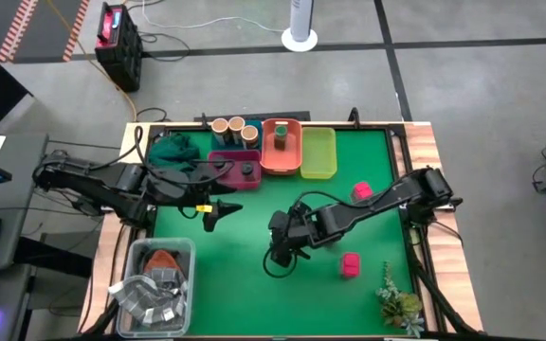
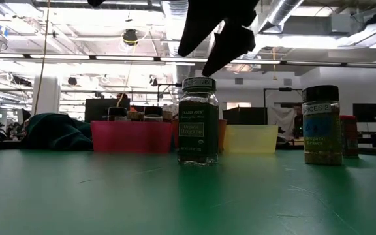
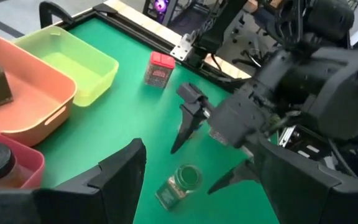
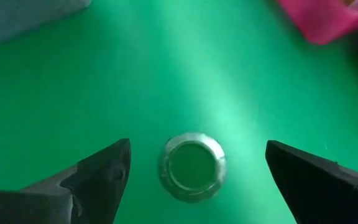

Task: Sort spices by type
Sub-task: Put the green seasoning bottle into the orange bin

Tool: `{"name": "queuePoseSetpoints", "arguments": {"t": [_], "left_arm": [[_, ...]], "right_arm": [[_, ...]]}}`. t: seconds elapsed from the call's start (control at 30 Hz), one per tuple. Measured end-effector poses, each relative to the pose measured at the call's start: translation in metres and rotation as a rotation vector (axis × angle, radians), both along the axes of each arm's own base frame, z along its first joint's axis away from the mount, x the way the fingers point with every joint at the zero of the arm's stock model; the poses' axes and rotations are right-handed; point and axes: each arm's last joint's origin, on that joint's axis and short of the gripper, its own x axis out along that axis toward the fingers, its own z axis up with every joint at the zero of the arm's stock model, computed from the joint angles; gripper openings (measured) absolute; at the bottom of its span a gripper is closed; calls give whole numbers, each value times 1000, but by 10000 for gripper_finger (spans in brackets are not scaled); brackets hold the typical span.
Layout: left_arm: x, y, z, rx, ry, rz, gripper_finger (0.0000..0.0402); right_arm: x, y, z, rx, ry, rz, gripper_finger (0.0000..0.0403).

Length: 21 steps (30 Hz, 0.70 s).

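Directly under my right gripper, lower centre of its wrist view, stands the green-topped jar, fingers spread wide, touching nothing. From above, that jar sits mid-mat; my left gripper hangs open, centre-left. Low view: jar upright, centre.

Below your right claw stands a clear, glossy glass jar — its green lid shiny-rimmed. The table mat beneath looks smooth, matt green — the trays beyond, translucent plastic.

Magenta tray, orange tray, yellow-green tray
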Motion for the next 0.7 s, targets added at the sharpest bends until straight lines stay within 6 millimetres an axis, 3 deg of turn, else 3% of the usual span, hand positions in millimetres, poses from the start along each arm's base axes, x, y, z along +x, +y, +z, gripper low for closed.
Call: {"name": "queuePoseSetpoints", "arguments": {"t": [0.2,0.5,0.7], "left_arm": [[0,0,-1,3,13,0,283],[-2,0,-3,7,33,-3,283],[-12,4,5,15,-6,41,283]], "right_arm": [[4,-1,-8,-23,24,7,400],[15,3,-36,-29,75,32,400],[18,4,-39,-13,58,14,398]]}}
